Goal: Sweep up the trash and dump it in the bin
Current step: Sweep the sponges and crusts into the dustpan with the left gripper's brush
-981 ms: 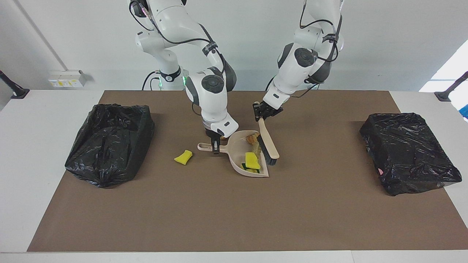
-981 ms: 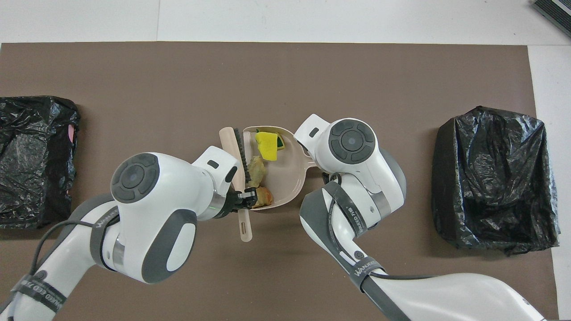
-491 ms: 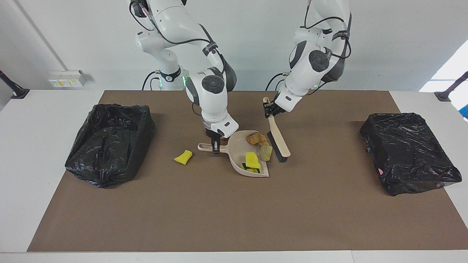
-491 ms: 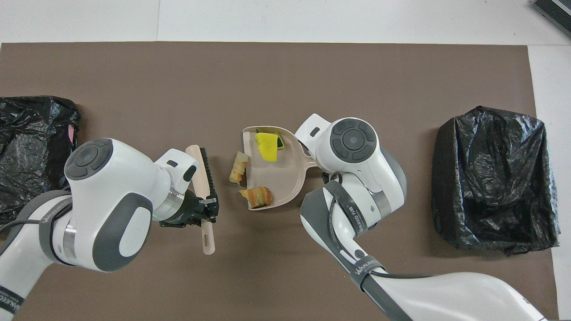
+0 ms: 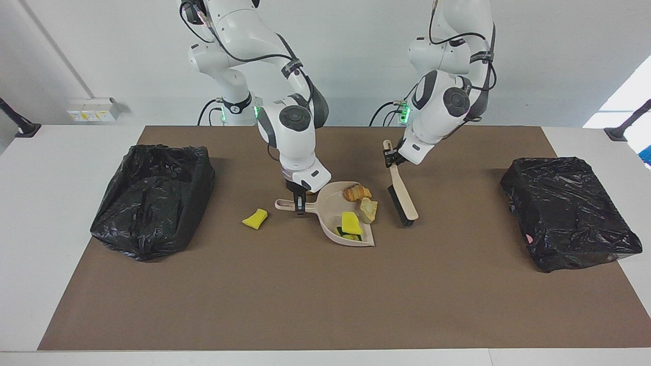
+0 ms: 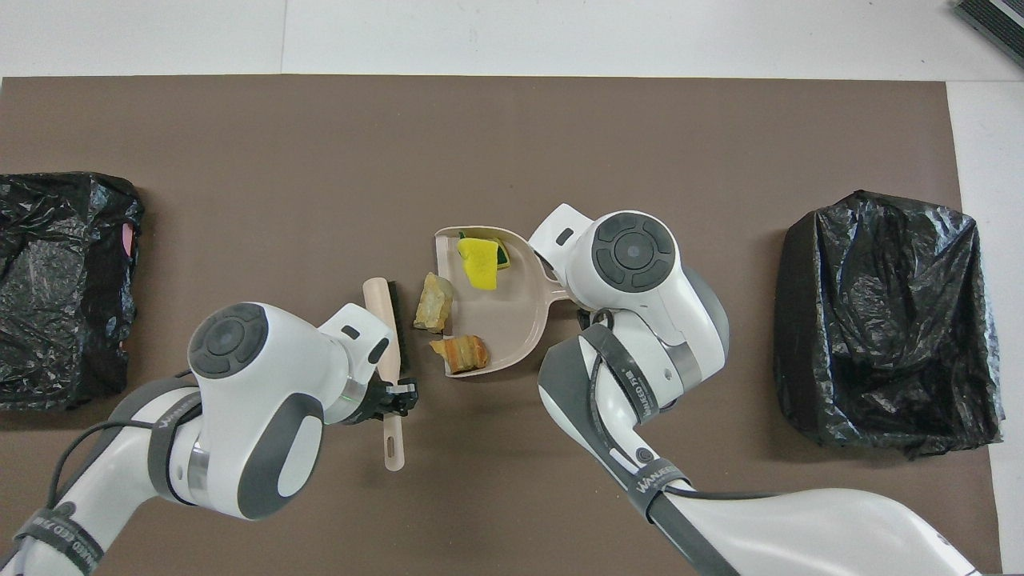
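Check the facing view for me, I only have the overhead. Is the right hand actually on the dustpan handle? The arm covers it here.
Observer: Yes. The right hand is shut on the handle of the dustpan, which rests on the mat.
Operator: Any trash hidden from me?
Observer: One yellow scrap lies loose on the mat beside the end of the handle, toward the right arm's end of the table. The right arm covers it in your view.
Operator: Brush height?
Observer: The left hand holds the brush tilted, with the head low beside the pan's mouth. I cannot tell if the bristles touch the mat.
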`<control>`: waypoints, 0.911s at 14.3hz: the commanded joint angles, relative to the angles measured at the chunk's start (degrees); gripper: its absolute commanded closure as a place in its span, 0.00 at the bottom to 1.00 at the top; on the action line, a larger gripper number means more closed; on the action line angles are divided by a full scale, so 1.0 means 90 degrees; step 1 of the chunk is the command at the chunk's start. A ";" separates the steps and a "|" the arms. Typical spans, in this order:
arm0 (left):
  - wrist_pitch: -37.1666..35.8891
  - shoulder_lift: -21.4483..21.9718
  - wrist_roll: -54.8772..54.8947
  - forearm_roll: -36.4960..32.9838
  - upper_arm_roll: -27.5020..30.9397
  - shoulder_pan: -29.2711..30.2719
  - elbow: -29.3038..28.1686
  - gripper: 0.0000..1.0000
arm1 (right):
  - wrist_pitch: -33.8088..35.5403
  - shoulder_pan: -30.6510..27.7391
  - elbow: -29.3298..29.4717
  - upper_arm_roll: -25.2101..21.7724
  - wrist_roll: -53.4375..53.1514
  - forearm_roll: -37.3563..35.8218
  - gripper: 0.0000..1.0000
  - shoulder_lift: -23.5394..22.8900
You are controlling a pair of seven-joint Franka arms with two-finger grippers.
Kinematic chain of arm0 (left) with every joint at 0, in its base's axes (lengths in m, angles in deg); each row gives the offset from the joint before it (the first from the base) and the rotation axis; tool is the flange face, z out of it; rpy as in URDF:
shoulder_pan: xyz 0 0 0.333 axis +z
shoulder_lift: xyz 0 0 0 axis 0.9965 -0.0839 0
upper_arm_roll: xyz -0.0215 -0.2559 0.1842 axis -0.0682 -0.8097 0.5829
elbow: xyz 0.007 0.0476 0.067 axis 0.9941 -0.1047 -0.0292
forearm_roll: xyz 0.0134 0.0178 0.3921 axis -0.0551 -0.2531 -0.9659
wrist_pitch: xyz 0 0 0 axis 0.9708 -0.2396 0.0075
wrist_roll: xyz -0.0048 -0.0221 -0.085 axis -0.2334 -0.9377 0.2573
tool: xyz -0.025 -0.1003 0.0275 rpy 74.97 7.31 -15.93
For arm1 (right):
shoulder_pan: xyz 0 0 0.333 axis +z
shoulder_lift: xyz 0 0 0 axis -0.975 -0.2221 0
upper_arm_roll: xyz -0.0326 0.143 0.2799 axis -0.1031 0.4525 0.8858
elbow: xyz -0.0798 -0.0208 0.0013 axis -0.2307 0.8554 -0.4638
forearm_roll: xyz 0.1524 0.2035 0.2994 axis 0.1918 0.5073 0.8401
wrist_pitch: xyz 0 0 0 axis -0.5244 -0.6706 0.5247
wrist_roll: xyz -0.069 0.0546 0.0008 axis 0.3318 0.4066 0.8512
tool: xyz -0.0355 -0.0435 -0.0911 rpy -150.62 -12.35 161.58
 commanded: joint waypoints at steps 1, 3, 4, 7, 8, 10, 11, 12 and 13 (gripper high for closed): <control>0.0331 0.0167 -0.0183 0.0007 0.0051 -0.0491 -0.0124 1.00 | -0.0273 0.0009 -0.0043 0.0043 -0.0247 0.0052 1.00 -0.0039; 0.0448 0.0148 -0.0338 0.0143 0.0051 -0.0716 -0.0047 1.00 | -0.0312 0.0019 -0.0043 0.0043 -0.0422 0.0052 1.00 -0.0039; 0.0584 0.0090 -0.0484 0.0318 0.0051 -0.0843 0.0031 1.00 | -0.0389 0.0029 -0.0053 0.0053 -0.0433 0.0052 1.00 -0.0039; 0.0664 0.0031 -0.0769 0.0379 0.0051 -0.1000 0.0139 1.00 | -0.0410 0.0019 -0.0053 0.0053 -0.0433 0.0052 1.00 -0.0039; 0.0577 0.0031 -0.0779 0.0379 0.0051 -0.0991 0.0139 1.00 | -0.0400 -0.0010 -0.0053 0.0053 -0.0433 0.0052 1.00 -0.0039; 0.0547 0.0031 -0.0711 0.0369 0.0081 -0.0913 0.0178 1.00 | -0.0400 -0.0049 -0.0043 0.0053 -0.0452 0.0062 1.00 -0.0039; 0.0392 0.0079 -0.0749 0.0359 0.0100 -0.0893 0.0236 1.00 | -0.0390 -0.0079 -0.0024 0.0053 -0.0443 0.0071 1.00 -0.0029; 0.0071 0.0109 -0.0759 0.0282 0.0110 -0.0825 0.0382 1.00 | -0.0361 -0.0117 -0.0004 0.0053 -0.0414 0.0101 1.00 0.0010; -0.0299 0.0109 -0.0779 0.0213 0.0110 -0.0670 0.0567 1.00 | -0.0303 -0.0205 0.0025 0.0063 -0.0384 0.0159 1.00 0.0039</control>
